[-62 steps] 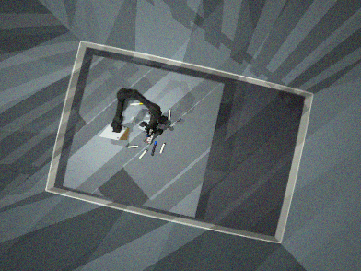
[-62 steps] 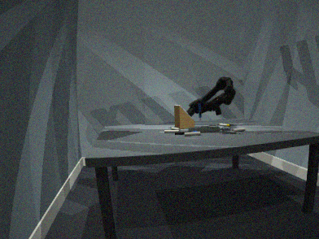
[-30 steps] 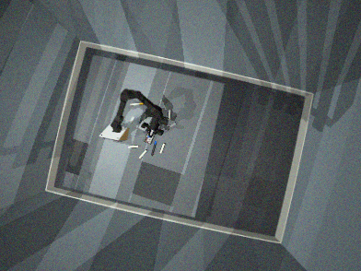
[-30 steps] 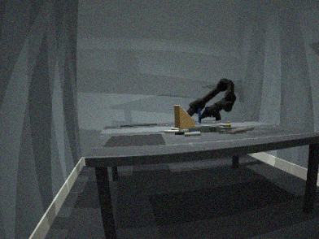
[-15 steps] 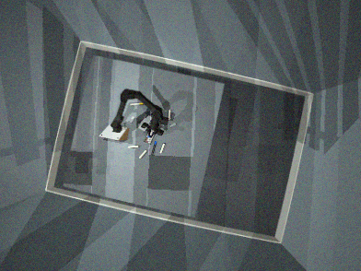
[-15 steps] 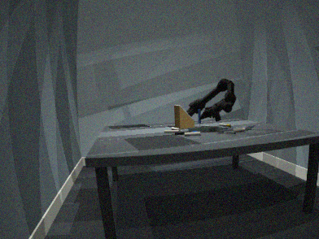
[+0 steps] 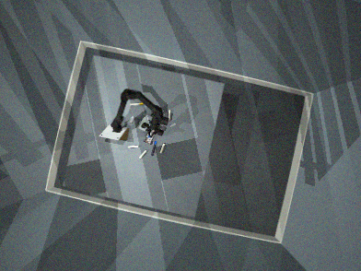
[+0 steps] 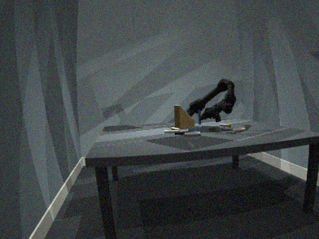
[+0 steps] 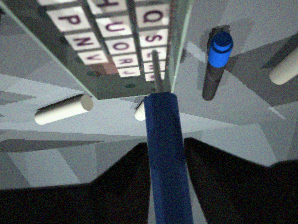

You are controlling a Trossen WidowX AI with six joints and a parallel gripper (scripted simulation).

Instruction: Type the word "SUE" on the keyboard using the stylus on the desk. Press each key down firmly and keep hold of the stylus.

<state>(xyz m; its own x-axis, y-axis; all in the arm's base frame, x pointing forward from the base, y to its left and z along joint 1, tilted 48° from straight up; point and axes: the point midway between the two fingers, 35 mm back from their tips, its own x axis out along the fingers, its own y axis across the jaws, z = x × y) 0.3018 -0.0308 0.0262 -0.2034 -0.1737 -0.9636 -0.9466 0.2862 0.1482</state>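
In the wrist view my gripper (image 9: 167,170) (image 7: 151,133) (image 8: 200,115) is shut on the blue stylus (image 9: 163,135) (image 8: 198,118), which points away from the camera. Its thin grey tip (image 9: 158,70) is over the near right part of the keyboard (image 9: 107,86), just below the S key (image 9: 151,38). I cannot tell if the tip touches a key. The Q key (image 9: 152,16) and the U key (image 9: 113,25) show further up. The keyboard is tiny under the gripper in the top and exterior views.
Loose pens lie on the desk around the keyboard: a white cylinder (image 9: 64,110) to the left, a dark pen with a blue cap (image 9: 218,55) to the right, and another white one (image 9: 285,70) at the far right. A wooden wedge (image 8: 183,119) (image 7: 123,135) stands by the arm's base.
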